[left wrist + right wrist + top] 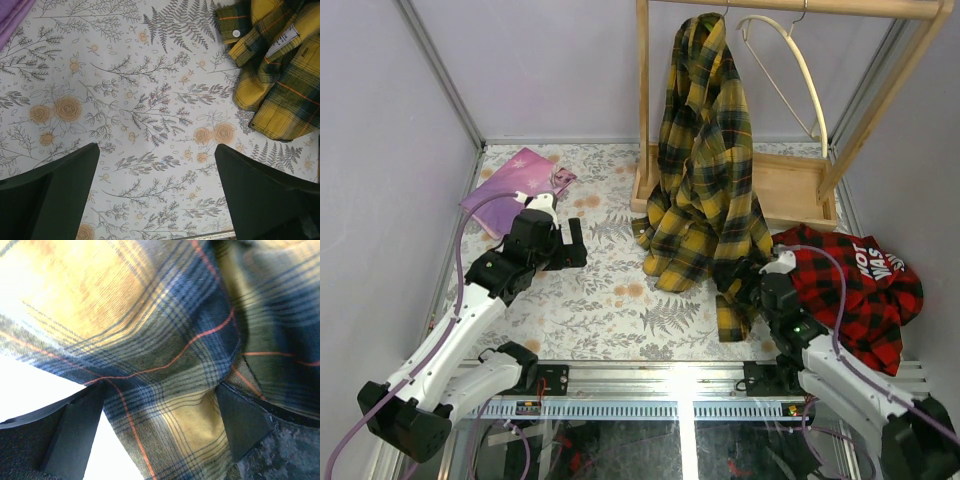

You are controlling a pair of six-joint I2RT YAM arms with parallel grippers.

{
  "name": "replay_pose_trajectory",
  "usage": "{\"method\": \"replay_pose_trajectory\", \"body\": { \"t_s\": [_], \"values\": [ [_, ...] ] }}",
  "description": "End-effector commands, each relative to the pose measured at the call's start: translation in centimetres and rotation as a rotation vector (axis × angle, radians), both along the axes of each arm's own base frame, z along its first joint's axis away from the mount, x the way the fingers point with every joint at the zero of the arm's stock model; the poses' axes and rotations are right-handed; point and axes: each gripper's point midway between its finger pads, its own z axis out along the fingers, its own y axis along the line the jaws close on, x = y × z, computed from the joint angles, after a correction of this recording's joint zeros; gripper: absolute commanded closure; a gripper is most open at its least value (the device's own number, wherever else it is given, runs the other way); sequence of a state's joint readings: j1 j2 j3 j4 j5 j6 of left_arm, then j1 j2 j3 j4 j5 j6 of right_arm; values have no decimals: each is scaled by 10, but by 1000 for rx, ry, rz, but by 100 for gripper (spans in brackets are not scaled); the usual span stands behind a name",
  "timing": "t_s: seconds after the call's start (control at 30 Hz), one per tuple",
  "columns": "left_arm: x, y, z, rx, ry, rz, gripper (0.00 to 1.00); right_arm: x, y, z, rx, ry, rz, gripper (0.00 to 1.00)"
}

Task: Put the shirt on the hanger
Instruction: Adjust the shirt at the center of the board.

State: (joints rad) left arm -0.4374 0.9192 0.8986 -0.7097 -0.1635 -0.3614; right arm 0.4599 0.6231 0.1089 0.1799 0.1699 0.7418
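Observation:
The yellow-and-black plaid shirt (705, 160) hangs from the wooden rail (800, 6), and its lower hem and a sleeve trail onto the table. The pale yellow-green hanger is hidden; I cannot see it under the shirt's collar. My right gripper (745, 285) is open at the trailing sleeve end. In the right wrist view, plaid cloth (165, 365) lies between the spread fingers of the gripper (160, 415). My left gripper (575, 243) is open and empty over the floral table cover, left of the shirt. In the left wrist view the gripper (157, 172) has the shirt's hem (280, 75) at the upper right.
A cream curved hanger (790, 70) hangs on the rail right of the shirt. The wooden rack's post (642, 100) and base tray (790, 190) stand at the back. A red-and-black plaid garment (855, 290) lies at the right. A purple cloth (515, 185) lies at the back left.

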Motion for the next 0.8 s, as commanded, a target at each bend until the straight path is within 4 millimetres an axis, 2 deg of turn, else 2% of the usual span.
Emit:
{"method": "replay_pose_trajectory", "body": {
  "t_s": [0.0,0.17,0.27,0.33,0.37,0.4,0.5,0.63,0.77],
  "values": [
    [7,-4,3,-18,-34,-9,0,27,27,40,42,-168,-18,1],
    [7,-4,3,-18,-34,-8,0,44,45,34,65,-170,-25,1],
    [7,-4,2,-16,-30,-9,0,60,60,38,69,-179,-8,0],
    [7,-4,1,-15,-28,-9,0,70,72,35,65,-166,8,3],
    [8,-4,2,-16,-29,-8,0,75,77,39,76,-177,15,5],
    [8,-4,2,-15,-28,-8,0,80,82,34,73,-163,16,7],
    [8,-4,2,-14,-30,-7,0,96,92,33,86,-155,1,19],
    [7,-3,2,-15,-32,-4,0,119,105,40,62,-184,-1,47],
    [7,-4,1,-15,-27,-9,0,153,114,51,3,-209,-10,63]
  ]
}}
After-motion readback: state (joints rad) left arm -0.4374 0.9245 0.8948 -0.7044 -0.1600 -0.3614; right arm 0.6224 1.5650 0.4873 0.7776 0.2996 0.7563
